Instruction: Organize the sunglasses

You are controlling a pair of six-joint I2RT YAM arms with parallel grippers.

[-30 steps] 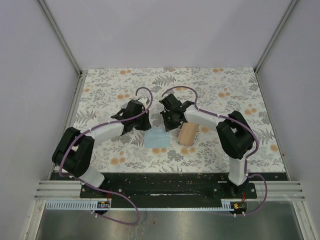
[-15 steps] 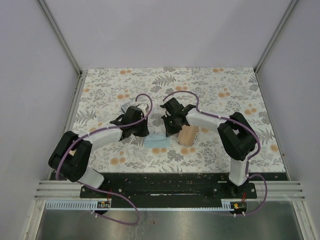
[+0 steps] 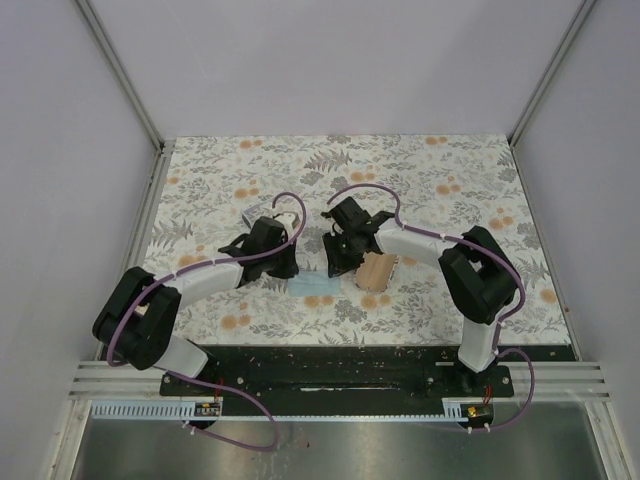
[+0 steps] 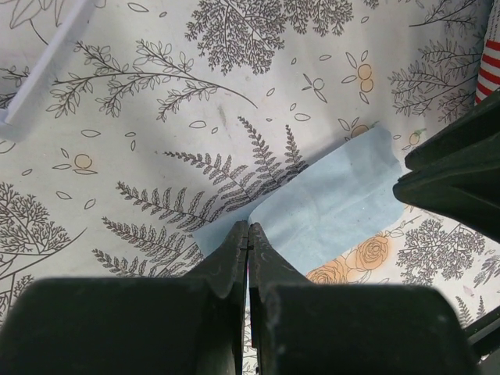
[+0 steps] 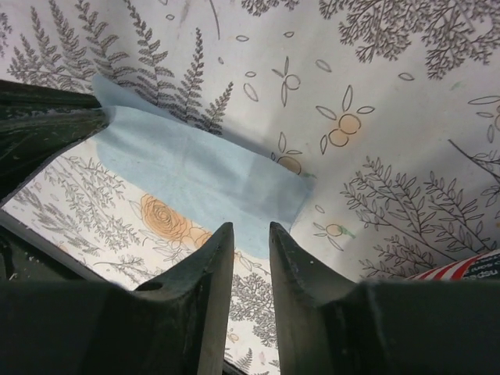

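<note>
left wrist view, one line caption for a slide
Left gripper pinches a corner of the light blue cloth on the fern-print table, with the right gripper at the cloth's opposite end.

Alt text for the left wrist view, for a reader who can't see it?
The left claw, fingers pressed shut, appears to pinch the near edge of a light blue cloth over a fern-and-flower patterned table. The right claw meets the cloth's far corner; a red-and-white striped case peeks in at top right.

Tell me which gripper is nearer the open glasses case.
Right. The right gripper is beside the case; the left gripper is on the far side of the blue cloth from it.
</note>
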